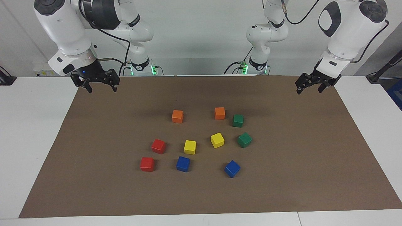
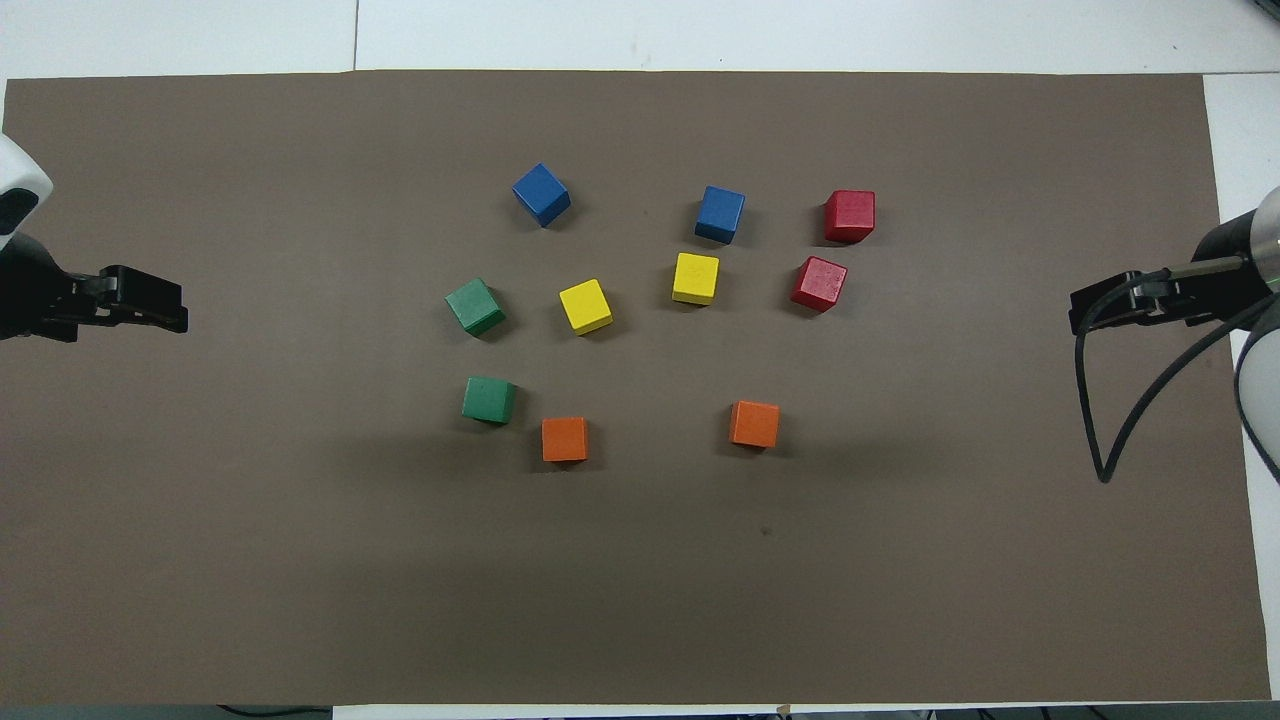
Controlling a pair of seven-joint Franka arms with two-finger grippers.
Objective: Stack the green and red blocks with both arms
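A white table (image 1: 34, 131) carried a large brown mat (image 1: 282, 163) that covered most of its top. Both white arms waited raised at the mat's two side edges. The left gripper (image 1: 312, 86) hung over the middle of the mat's edge at the left arm's end, its fingers spread apart and holding nothing, though from above it showed only side-on, so the gap could not be judged there. The right gripper (image 1: 100, 87) hung over the middle of the mat's edge at the right arm's end, likewise wide open and empty. Ten small cubes lay singly on the middle of the mat, none stacked and none touching. The two green blocks (image 1: 238, 120) (image 1: 244, 139) sat near each other toward the left arm's end, one nearer to the robots than the other. The two red blocks (image 1: 158, 146) (image 1: 147, 164) sat toward the right arm's end, close together. Two orange cubes (image 1: 177, 116) (image 1: 220, 113) lay nearest the robots, two yellow cubes (image 1: 190, 147) (image 1: 217, 140) lay between the green and red pairs, and two blue cubes (image 1: 182, 164) (image 1: 232, 168) lay farthest from the robots.
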